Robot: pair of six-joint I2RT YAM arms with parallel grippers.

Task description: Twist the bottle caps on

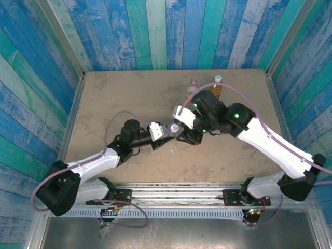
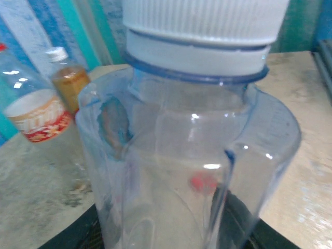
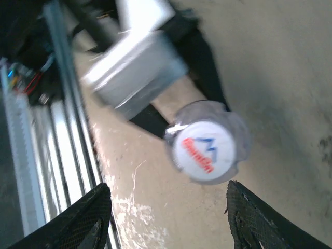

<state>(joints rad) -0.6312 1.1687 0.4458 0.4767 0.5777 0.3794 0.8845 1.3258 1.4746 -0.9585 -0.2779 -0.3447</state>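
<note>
Bottle (image 2: 192,171) seemingly clamped left, right fingers (image 3: 78,218) parted

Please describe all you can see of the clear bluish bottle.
The clear bluish bottle looks like thin see-through plastic, with moulded grooves and no liquid visible. A white ribbed cap with red and blue print on top sits on its neck. The left hand is shut on its body, near the middle of the table. The right hand stands open above the cap, not touching.
</note>
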